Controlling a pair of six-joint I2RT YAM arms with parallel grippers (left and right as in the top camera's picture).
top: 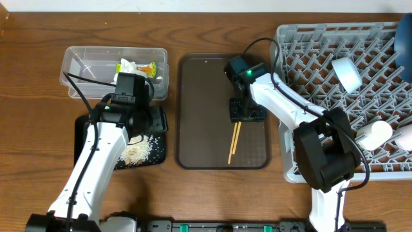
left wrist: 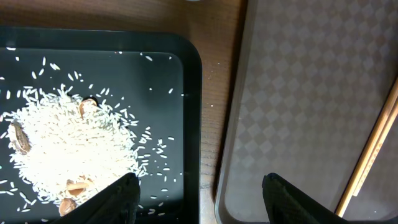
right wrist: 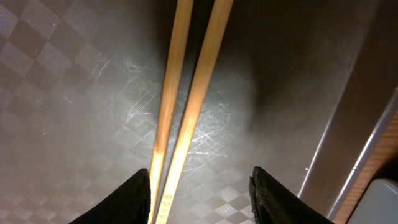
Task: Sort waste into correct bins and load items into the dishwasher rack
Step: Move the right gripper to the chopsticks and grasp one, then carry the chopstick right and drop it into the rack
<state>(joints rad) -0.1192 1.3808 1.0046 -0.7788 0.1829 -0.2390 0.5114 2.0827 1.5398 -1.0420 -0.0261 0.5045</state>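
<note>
The wooden chopstick pair (top: 233, 143) lies on the brown serving tray (top: 199, 116). My right gripper (top: 247, 113) is low over the pair's far end. In the right wrist view it is open (right wrist: 200, 186), with both chopsticks (right wrist: 186, 93) between the fingers, close to the left one. My left gripper (top: 152, 120) is open and empty (left wrist: 199, 186) over the right rim of the black tray (left wrist: 191, 93), which holds rice scraps (left wrist: 68, 143). The clear tub (top: 84, 64) holds the yellow-green wrapper (top: 148, 68) and a white tissue (top: 127, 66).
The grey dishwasher rack (top: 322, 64) stands at the right. It holds two white cups (top: 347, 73) (top: 374, 134), the dark-blue plate (top: 404, 32) at its far corner and the light-blue bowl (top: 405, 138) at its right edge. Some brown bits lie in the rice.
</note>
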